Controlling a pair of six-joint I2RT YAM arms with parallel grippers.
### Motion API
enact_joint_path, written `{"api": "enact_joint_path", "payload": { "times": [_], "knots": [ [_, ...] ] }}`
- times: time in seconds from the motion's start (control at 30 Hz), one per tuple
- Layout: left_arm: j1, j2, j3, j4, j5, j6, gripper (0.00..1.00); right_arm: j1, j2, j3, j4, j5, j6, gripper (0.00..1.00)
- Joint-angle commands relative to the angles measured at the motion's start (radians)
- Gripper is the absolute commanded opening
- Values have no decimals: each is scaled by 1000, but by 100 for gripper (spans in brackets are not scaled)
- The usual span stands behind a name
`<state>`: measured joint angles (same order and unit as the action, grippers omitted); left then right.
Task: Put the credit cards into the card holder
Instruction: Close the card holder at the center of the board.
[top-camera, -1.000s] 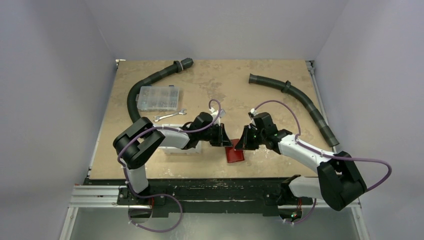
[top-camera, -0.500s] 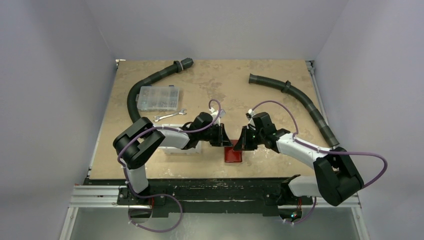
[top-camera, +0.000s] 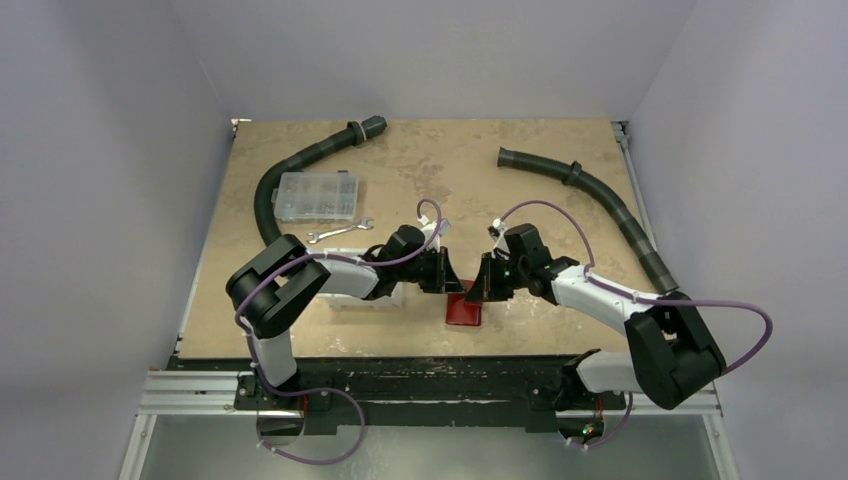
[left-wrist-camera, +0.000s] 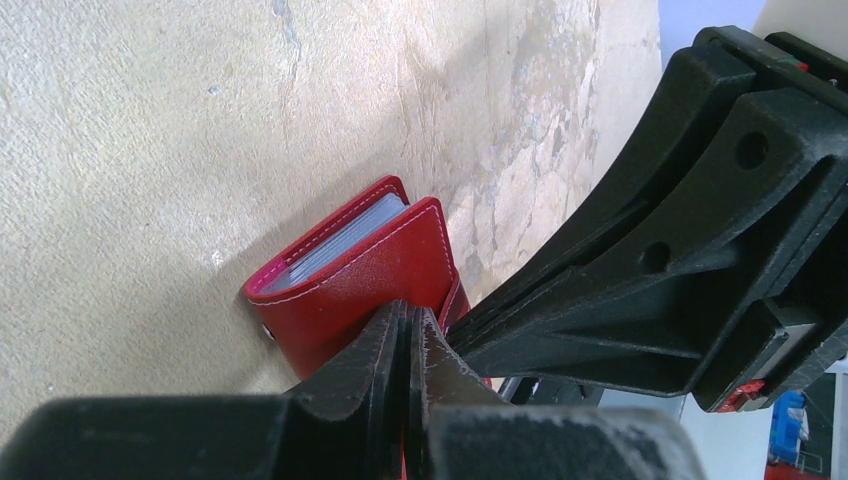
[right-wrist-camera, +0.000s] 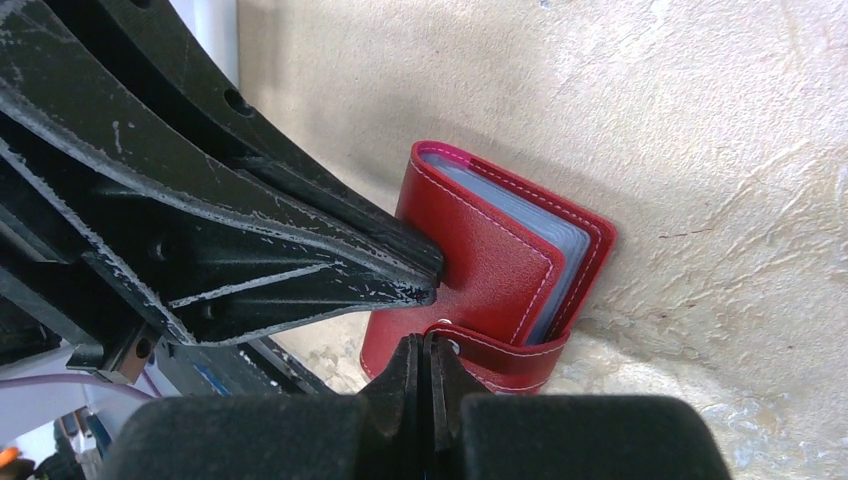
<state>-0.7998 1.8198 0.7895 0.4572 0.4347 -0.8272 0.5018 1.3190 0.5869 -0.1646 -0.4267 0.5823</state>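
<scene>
Clerk: Item, left gripper (left-wrist-camera: 405, 318): fingers pressed together, nothing plainly between them. Tips rest on the cover of the small red stitched leather-like card holder (left-wrist-camera: 365, 270), which lies just ahead on the beige table (left-wrist-camera: 150, 120).
Checker: Opposite?
Clerk: Item, right gripper (right-wrist-camera: 425, 345): likewise closed, tips at the holder's snap tab (right-wrist-camera: 500, 358). Probably bracing it from both sides for opening.
Checker: Unresolved?
Clerk: Whether either pinches the tab, and whether the pale grey leaves (right-wrist-camera: 515, 215) inside are credit cards.
</scene>
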Motion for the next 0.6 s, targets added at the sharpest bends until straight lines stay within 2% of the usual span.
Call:
{"api": "enact_joint_path", "payload": {
  "times": [0.0,0.23,0.57],
  "knots": [
    [-5,21,-15,14,-7,18,0,3,-10,28,32,-63,-29,0],
    [-5,24,-18,19,-7,16,0,3,-15,35,57,-78,-35,0],
    [-5,21,-36,34,-5,12,0,3,58,60,97,-108,-100,0]
  ]
}}
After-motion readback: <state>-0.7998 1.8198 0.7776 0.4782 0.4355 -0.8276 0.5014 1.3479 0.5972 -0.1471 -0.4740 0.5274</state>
